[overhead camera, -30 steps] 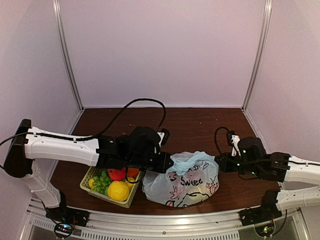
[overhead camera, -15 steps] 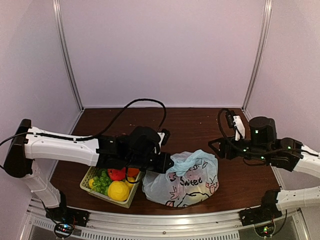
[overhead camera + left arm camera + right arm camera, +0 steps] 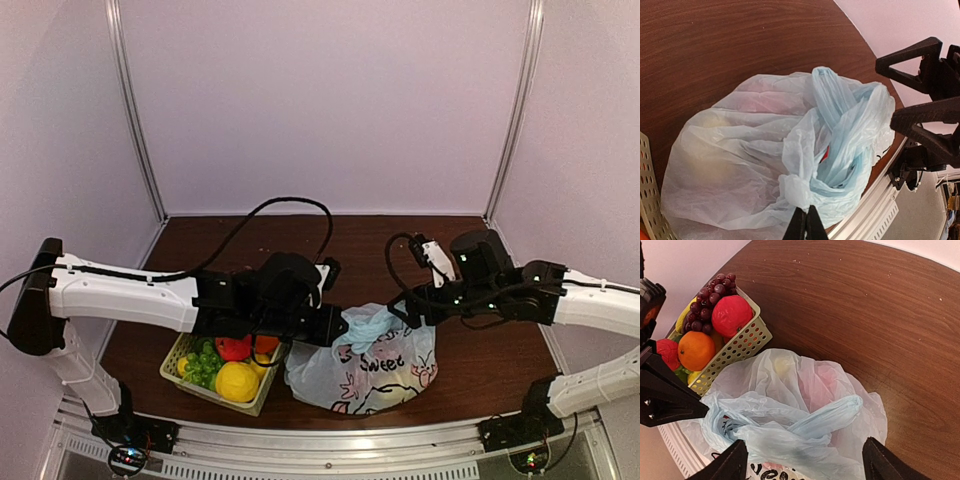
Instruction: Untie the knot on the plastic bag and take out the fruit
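The pale blue plastic bag (image 3: 365, 365) lies on the table near the front edge, with dark print on its side. My left gripper (image 3: 807, 225) is shut on a bunched end of the bag's film (image 3: 796, 192) at the bag's left top. The knot (image 3: 807, 422) shows as the two handles crossed in a loose twist on top of the bag. My right gripper (image 3: 805, 462) hovers open above the bag, fingers wide on either side of the twist, holding nothing. Fruit shows dimly through the film as a pale yellow patch (image 3: 782, 367) and a pink one (image 3: 827, 382).
A pale green perforated basket (image 3: 170, 365) stands just left of the bag, holding grapes, an orange (image 3: 695, 350), a red fruit (image 3: 730, 315) and yellow pieces. The metal front rail (image 3: 875, 200) runs close in front of the bag. Bare brown table (image 3: 380, 250) lies beyond.
My right gripper has opened wide, let go at the bag's right side and swung left to hover above the bag. The left gripper keeps its grip and has not moved.
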Tool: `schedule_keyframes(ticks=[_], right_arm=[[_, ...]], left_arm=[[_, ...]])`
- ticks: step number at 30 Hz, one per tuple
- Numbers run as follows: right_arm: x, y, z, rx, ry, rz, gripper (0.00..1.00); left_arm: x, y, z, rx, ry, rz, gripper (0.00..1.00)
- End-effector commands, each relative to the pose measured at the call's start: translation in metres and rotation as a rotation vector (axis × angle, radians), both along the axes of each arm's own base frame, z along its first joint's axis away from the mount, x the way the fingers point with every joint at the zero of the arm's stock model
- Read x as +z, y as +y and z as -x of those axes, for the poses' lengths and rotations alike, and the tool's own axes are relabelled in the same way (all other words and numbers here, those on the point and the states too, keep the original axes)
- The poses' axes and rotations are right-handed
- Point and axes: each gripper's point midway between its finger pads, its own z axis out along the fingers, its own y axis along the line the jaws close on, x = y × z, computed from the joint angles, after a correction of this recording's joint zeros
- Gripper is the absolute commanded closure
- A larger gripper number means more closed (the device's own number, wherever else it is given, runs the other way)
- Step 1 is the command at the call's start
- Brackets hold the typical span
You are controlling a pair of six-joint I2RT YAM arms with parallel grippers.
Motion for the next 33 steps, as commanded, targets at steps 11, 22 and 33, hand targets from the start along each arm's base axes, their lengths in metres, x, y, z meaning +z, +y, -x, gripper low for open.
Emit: schedule_keyframes(ticks=[11, 22, 33], right_arm=[[-0.009, 0.021, -0.007, 0.021, 0.036, 0.011, 0.4], [-0.006, 0.006, -0.011, -0.086, 0.029, -0.033, 0.97], [0.025, -0.036, -0.024, -0.321, -0.035, -0.216, 1.0]], left_arm=[[0.018, -0.002, -0.005, 0.009, -0.022, 0.05, 1.0], [0.024, 0.005, -0.007, 0.025, -0.048, 0.044, 1.0], [0.036, 0.037, -0.015, 0.083, -0.087, 0.05, 1.0]])
